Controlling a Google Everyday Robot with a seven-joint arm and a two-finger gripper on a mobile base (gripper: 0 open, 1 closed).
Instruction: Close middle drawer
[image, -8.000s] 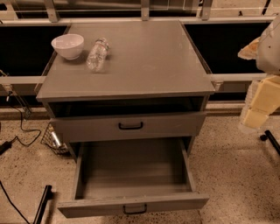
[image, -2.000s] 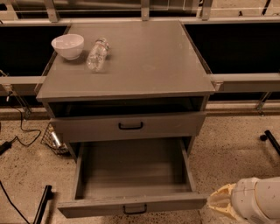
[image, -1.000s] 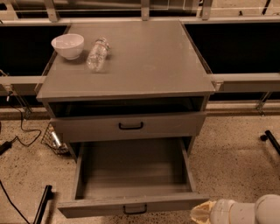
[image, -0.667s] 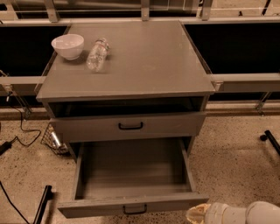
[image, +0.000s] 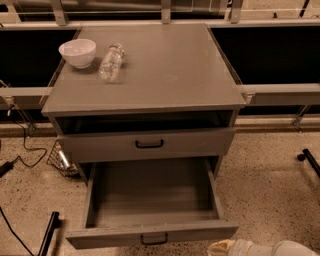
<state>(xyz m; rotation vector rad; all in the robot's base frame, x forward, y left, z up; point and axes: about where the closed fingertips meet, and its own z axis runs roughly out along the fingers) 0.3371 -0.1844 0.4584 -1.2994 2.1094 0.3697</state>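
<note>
the middle drawer (image: 150, 202) stands pulled well out of the grey bench (image: 170, 70), its deep box open and bare inside. its slim front panel (image: 105, 237) runs along the bottom of the view, with the small dark loop handle (image: 154, 239) at its centre. above it, the upper drawer (image: 95, 147) with the wider black handle looks pushed in, and a dark open slot sits over that.

the tool (image: 223, 247) is at the bottom edge of the view, low over the speckled floor (image: 270, 175), just in front of the right part of the front panel and apart from it, as far as i can see. whether it is open or closed cannot be told from here (only its pale tip and a bit of the arm show).

the relation that matters: the panel's long axis runs side to side across the view, while the drawer slides away from the camera, into the bench. the tool sits in front of the panel's right part, not in front of the handle. so my judgement is that it needs to come across toward the handle before pressing; a push at the corner could skew the box on its runners.

a white bowl (image: 77, 52) and a plastic bottle (image: 111, 62) lying on its side rest on the bench top, well away from the work.
</note>
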